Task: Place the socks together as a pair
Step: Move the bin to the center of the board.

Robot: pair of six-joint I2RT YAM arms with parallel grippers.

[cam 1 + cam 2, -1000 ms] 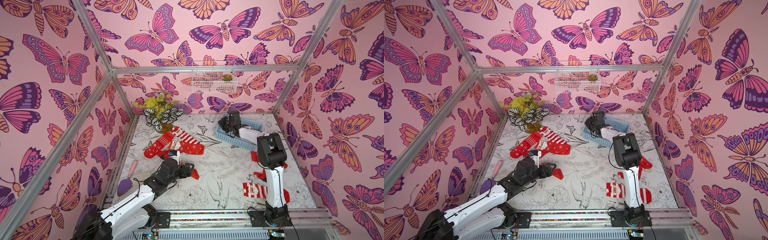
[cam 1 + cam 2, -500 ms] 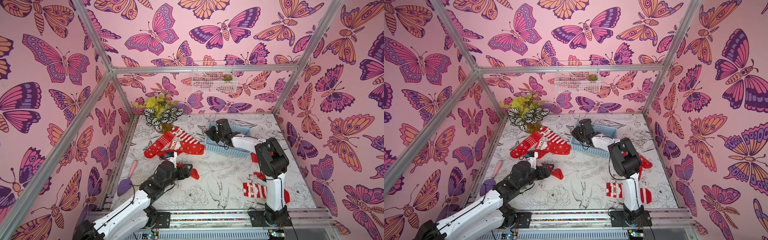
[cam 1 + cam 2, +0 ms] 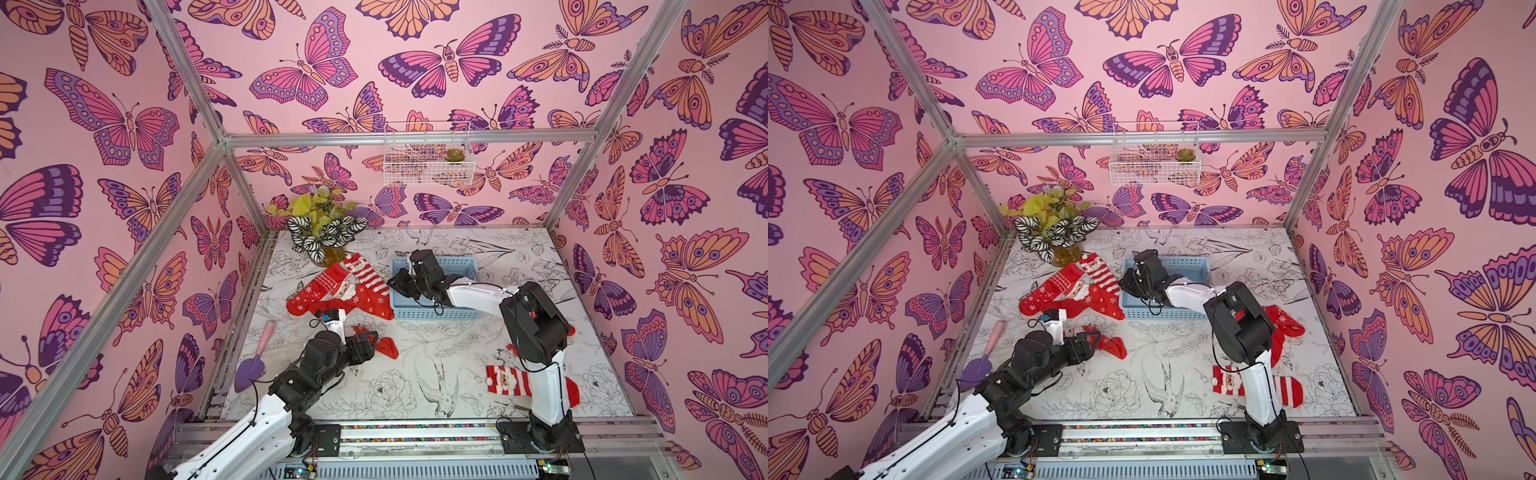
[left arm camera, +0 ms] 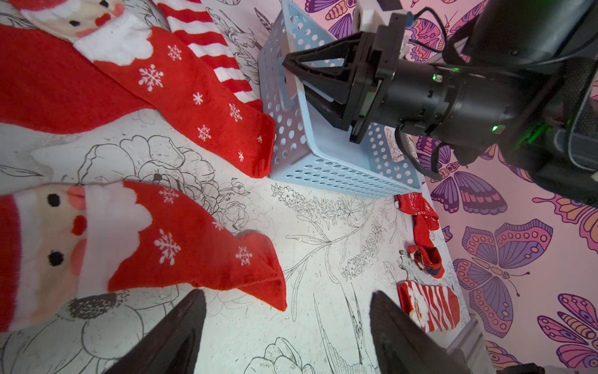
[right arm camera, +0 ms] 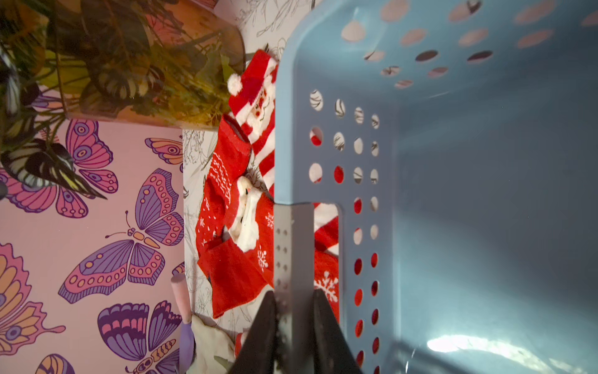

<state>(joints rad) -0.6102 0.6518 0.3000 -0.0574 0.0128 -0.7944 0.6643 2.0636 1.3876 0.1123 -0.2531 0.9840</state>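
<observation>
While right arm [image 3: 478, 293] stretches forward, right fingers [image 5: 326, 327] clamp basket [image 3: 424, 312]; left fingers [image 4: 174, 336] gape empty.

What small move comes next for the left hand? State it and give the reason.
Probably lower the open left hand and close it on the red Santa-faced snowflake sock beneath it; the matching sock lies apart, beside the light-blue perforated plastic basket.

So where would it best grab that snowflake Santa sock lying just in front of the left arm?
On the Santa sock, probably the red toe end: it bunches into a raised fold, while the rest lies flat against the table. Come down from above, with the open left end effector straddling that fold.
</observation>
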